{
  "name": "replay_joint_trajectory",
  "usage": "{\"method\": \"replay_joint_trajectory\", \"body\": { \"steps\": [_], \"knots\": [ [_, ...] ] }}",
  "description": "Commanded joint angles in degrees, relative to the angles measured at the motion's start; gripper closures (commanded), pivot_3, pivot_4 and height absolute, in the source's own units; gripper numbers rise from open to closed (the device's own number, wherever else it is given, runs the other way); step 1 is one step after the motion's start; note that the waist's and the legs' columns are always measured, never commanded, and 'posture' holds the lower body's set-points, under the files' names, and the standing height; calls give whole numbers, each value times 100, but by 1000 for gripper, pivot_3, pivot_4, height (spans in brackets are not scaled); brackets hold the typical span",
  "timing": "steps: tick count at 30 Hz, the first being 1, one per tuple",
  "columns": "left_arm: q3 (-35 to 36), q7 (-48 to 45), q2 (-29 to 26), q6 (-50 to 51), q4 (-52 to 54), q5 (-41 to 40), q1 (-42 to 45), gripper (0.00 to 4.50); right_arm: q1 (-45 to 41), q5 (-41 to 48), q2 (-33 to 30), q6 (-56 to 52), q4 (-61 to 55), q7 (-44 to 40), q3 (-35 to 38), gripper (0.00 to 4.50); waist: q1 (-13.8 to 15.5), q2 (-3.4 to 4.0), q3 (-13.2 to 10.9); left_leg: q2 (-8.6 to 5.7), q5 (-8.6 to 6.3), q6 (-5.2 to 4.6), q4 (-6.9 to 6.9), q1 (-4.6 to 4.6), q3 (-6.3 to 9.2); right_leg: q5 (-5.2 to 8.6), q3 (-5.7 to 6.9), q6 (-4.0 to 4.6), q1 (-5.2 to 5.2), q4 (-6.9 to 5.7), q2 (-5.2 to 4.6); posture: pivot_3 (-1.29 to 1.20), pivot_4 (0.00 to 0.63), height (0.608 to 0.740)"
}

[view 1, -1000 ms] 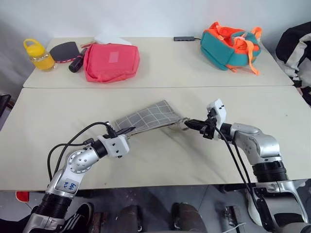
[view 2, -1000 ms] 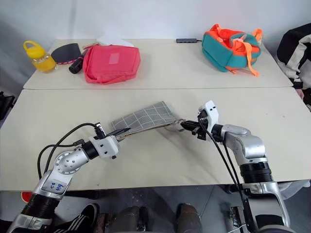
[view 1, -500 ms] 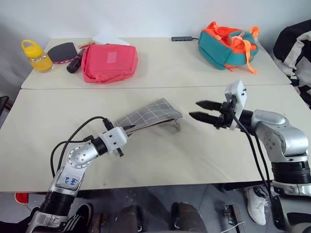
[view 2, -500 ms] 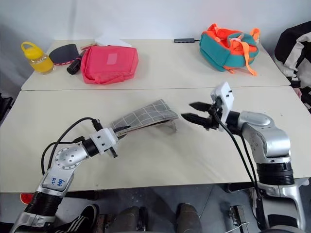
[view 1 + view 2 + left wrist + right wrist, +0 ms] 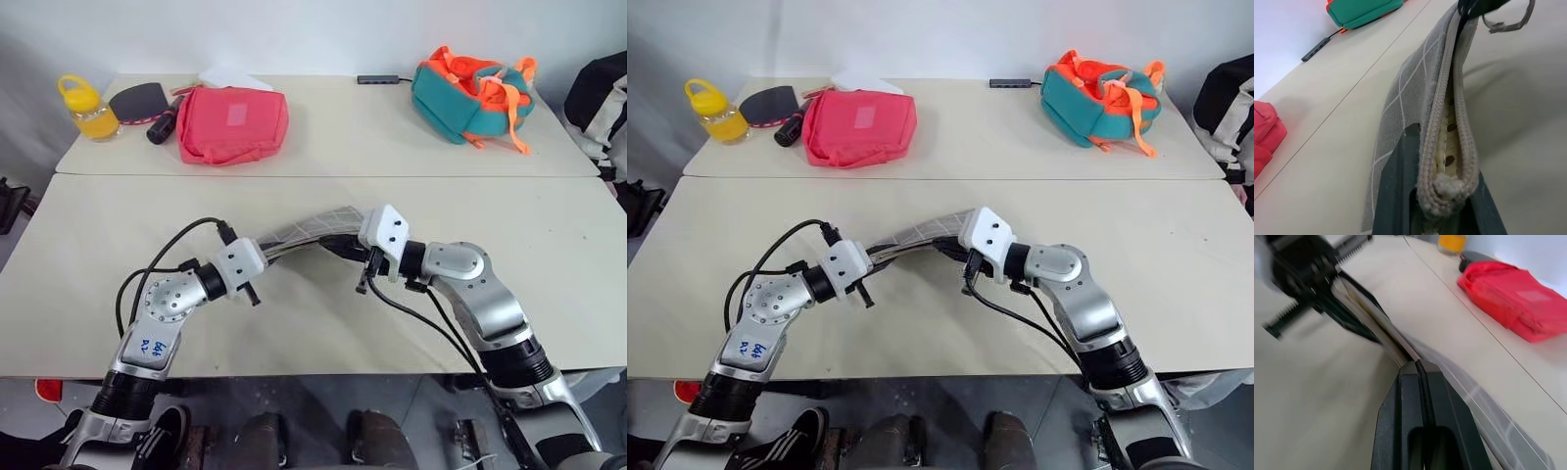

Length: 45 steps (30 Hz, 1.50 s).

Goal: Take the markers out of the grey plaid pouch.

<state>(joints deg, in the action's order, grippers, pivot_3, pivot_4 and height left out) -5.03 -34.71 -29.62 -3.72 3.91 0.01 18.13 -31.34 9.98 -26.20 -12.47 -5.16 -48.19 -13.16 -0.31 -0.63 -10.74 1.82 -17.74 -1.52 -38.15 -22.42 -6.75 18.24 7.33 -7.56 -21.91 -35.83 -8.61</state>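
The grey plaid pouch (image 5: pixel 313 223) hangs above the near table, held edge-up. My left gripper (image 5: pixel 263 257) is shut on its near end. In the left wrist view the zipper line of the pouch (image 5: pixel 1415 98) gapes a little, showing cream lining, and the ring pull (image 5: pixel 1508 19) dangles at the far end. My right gripper (image 5: pixel 338 242) is shut, and its fingertips (image 5: pixel 1418 363) press on the pouch's upper edge; whether they pinch it I cannot tell. The markers are hidden.
The far table holds a pink-red bag (image 5: pixel 230 125), a teal-orange backpack (image 5: pixel 470 93), a yellow bottle (image 5: pixel 80 106), a paddle (image 5: pixel 135 100) with a dark cylinder (image 5: pixel 162 127), and a small black hub (image 5: pixel 377 78). A seam separates the two tables.
The right gripper let go near the ring pull, opened to the right of the pouch, then swung left to the pouch's top edge and shut. The pouch's far end now sits higher.
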Motion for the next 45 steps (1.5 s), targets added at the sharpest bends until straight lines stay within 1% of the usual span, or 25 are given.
{"method": "replay_joint_trajectory", "body": {
  "steps": [1, 7, 11, 17, 21, 25, 29, 31, 34, 39, 45],
  "knots": [
    [22, -12, 6, -56, 223, -1, 63, 4500, -112, -218, -73, 298, 75, -14, 24, 4484, 2, 0, 0, 0, 0, 0, 0, 0, 0, 0, 0, 0, 0, -1, 0, 0, 150, 740],
    [-34, -44, 10, -46, 264, 30, 44, 4500, -199, -456, -70, 495, 314, 46, 55, 4484, 3, 0, 0, 0, 0, 0, 0, 0, 0, 0, 0, 0, 0, -1, 0, 0, 150, 740],
    [-50, -23, 43, -1, 224, 39, 132, 4500, -55, -655, -241, 691, 358, -201, -122, 4484, 5, 0, 0, 0, 0, 0, 0, 0, 0, 0, 1, 0, 0, -1, 0, 0, 150, 740],
    [-67, -142, 81, 94, 262, -94, 99, 4500, -129, -997, -267, 799, 594, 90, -49, 4484, 7, 0, 0, 0, 1, -1, -2, 0, 0, 0, 1, 0, 2, 0, 0, 0, 150, 740],
    [-20, -143, 171, 255, 346, -184, 149, 4500, -120, -1190, -424, 1016, 560, -155, -231, 4484, 10, 0, 0, 0, 1, -1, -2, 0, 0, 0, 0, 0, 2, 0, 0, 0, 150, 740],
    [-205, -244, 159, 239, 363, 14, 215, 4500, -332, -1225, -198, 993, 489, 102, -132, 4484, 10, 0, 0, 0, 1, -1, -3, 0, 0, 0, 1, 0, 3, 0, 0, 0, 150, 740],
    [-353, -243, 302, 331, 423, 26, 243, 4500, -555, -1718, -70, 1319, 568, 388, -342, 4484, 2, 0, 0, 0, 3, -1, -4, 1, -2, 0, 0, 0, 3, -1, 1, 0, 150, 740],
    [-374, -214, 389, 425, 475, -4, 293, 4500, -518, -1813, 10, 1270, 621, 433, -428, 4484, 4, 0, 0, 1, 3, -1, -3, 1, 0, 0, 0, 0, 2, -2, 1, 0, 150, 740],
    [-350, -205, 464, 578, 571, -61, 313, 4500, -454, -2031, -51, 1310, 672, 451, -513, 3935, 18, 0, 0, -1, 3, -1, -3, 0, 1, 0, 1, 0, 3, -2, 0, 0, 150, 740],
    [-232, -231, 473, 739, 631, -187, 320, 4500, -493, -1935, -166, 1333, 763, 315, -330, 2180, 6, 0, 0, -1, 4, -3, -5, 1, 0, 0, 0, 0, 4, -2, 1, 0, 150, 740],
    [35, -245, 659, 1300, 722, -764, 485, 4500, -522, -1914, -362, 1412, 898, 139, -299, 113, 7, 0, 0, 0, 5, -4, -5, 1, 0, 0, -1, 0, 4, -2, 1, 0, 150, 740]
  ]
}}
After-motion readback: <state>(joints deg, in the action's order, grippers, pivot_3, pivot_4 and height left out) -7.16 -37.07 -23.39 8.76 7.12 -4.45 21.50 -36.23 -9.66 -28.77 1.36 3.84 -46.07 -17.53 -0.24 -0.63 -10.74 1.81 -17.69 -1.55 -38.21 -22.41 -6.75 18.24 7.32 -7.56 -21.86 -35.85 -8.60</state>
